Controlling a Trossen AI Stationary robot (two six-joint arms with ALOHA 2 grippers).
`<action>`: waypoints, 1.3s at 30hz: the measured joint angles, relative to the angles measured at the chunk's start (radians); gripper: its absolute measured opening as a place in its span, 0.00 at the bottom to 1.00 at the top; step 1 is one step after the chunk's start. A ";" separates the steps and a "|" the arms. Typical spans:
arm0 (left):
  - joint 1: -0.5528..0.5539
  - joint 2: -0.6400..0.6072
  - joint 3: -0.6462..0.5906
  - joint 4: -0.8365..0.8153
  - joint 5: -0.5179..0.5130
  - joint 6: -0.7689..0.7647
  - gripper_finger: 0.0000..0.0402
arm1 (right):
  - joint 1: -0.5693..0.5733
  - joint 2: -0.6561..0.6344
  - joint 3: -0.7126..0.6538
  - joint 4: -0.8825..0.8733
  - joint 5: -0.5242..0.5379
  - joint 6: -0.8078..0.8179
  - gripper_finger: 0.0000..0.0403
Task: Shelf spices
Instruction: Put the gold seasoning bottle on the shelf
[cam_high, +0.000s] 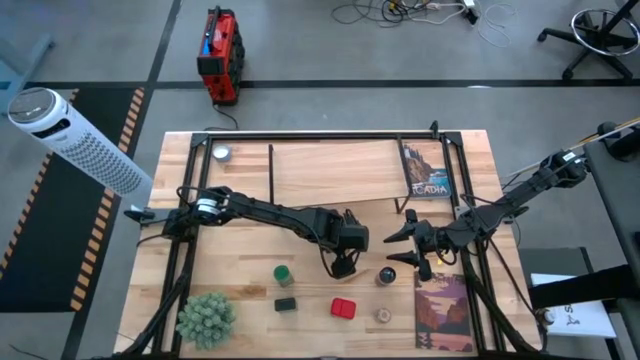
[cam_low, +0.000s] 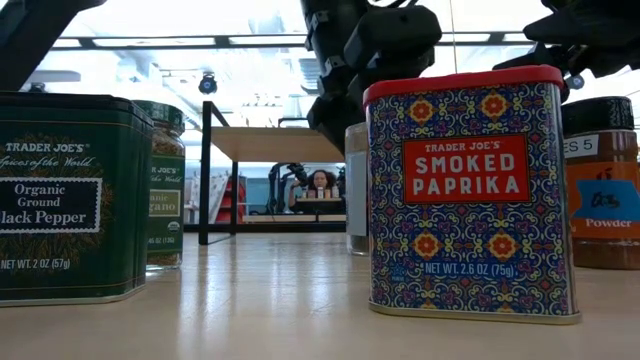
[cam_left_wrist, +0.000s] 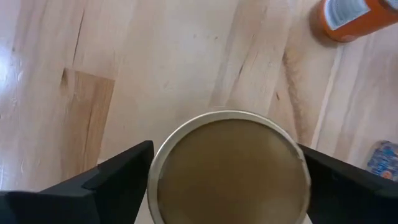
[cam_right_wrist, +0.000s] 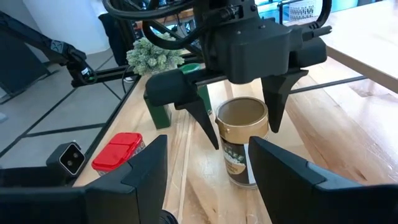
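Between open left end effector (cam_right_wrist: 242, 134) fingers: gold-lidded jar (cam_right_wrist: 241, 143), lid on

Glossy printed metal paprika tin (cam_low: 470, 195), matt gold-lidded jar (cam_right_wrist: 242, 140), pale wood tabletop (cam_high: 300, 320).

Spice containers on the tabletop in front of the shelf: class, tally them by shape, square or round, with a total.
Square tins: 2 (dark tin, red tin)
Round containers: 4 (green-lidded jar, dark-lidded brown jar, small pale jar, tan cylinder)
Total: 6
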 joint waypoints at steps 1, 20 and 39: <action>0.000 0.000 0.000 0.005 0.002 0.002 0.84 | 0.000 0.000 0.000 0.000 0.000 0.000 0.49; 0.006 0.000 0.002 0.010 0.039 0.046 0.68 | 0.000 0.000 0.000 0.000 0.000 0.007 0.49; 0.019 0.000 0.213 -0.177 0.063 0.143 0.65 | 0.000 0.000 -0.003 -0.003 0.008 0.018 0.49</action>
